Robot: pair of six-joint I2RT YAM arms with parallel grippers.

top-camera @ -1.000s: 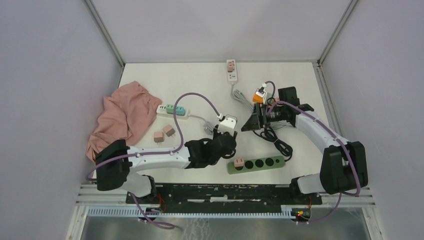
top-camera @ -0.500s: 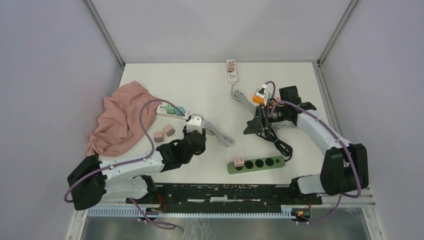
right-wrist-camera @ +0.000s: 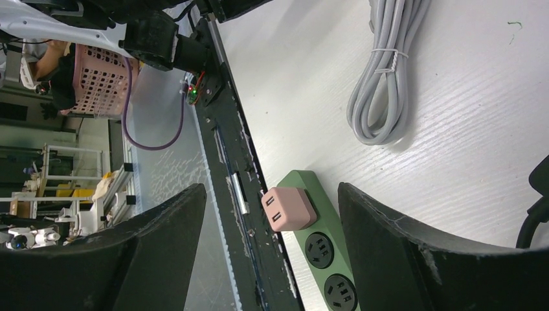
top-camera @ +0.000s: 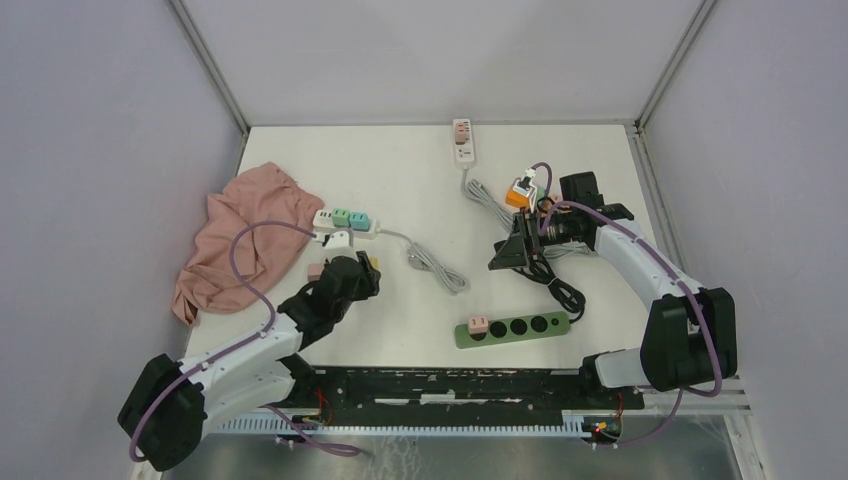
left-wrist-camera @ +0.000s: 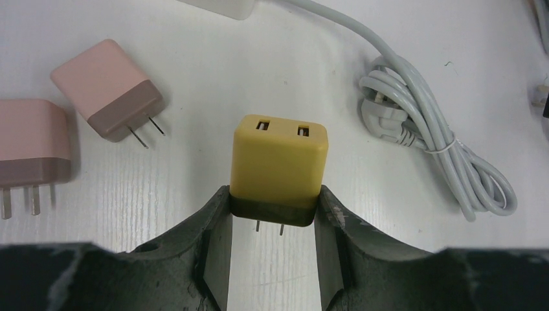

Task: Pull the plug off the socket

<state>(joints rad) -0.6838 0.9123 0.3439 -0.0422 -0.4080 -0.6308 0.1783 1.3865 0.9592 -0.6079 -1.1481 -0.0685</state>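
So the left gripper [left-wrist-camera: 275,217] is clamped on the yellow plug [left-wrist-camera: 280,170], pinching it by the darker band at the prong end. Both metal prongs poke out bare between the fingers, and the two USB slots face toward the wrist camera. From the top view the left gripper [top-camera: 352,272] has the yellow plug [top-camera: 369,262] out of any socket, over the table [top-camera: 420,190] toward its left side. It's just beside two loose pink plugs [left-wrist-camera: 107,87] lying flat on the table, and near the white power strip [top-camera: 345,220], which has a couple of teal plugs [top-camera: 351,218] stuck in it. A pink cloth [top-camera: 245,235] is bunched up along the left edge. A coiled grey cable [top-camera: 435,265] runs from that white strip toward the middle of the table.

The right gripper [top-camera: 508,250] hangs over the right half of the table with its jaws spread wide and nothing between them. Its wrist camera looks down past the fingers [right-wrist-camera: 162,246] at the green power strip [right-wrist-camera: 317,256], which lies close to the near edge. A pink plug [right-wrist-camera: 288,208] sits in that strip's end socket and the round sockets next to it are free. A second white strip [top-camera: 463,140] lies at the far edge, a small orange thing [top-camera: 518,192] sits near the right arm, and a black cable [top-camera: 555,285] loops under that arm.
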